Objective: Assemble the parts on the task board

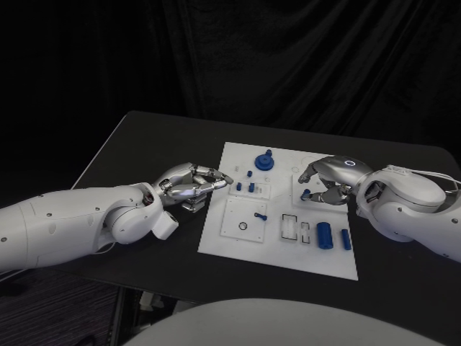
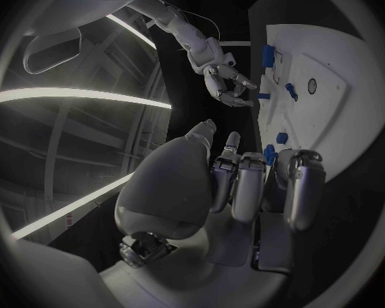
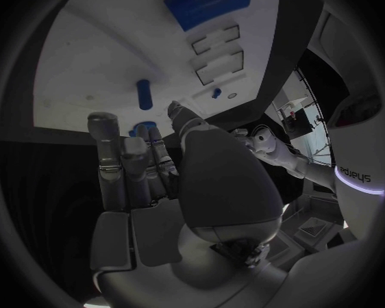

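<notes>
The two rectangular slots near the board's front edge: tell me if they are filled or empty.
Empty. In the head view both rectangular slots on the task board show bare outlines, while the blue cylinder lies beside them, not in them.

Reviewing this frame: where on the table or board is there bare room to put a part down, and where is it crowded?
Bare: the black table beyond the left hand, and the task board strip along its near edge. Crowded: the board's middle between the left hand and the right hand, and its near right corner, where the two blue cylinders lie.

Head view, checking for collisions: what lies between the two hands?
Small blue parts standing on the task board lie between the left hand and right hand.
</notes>
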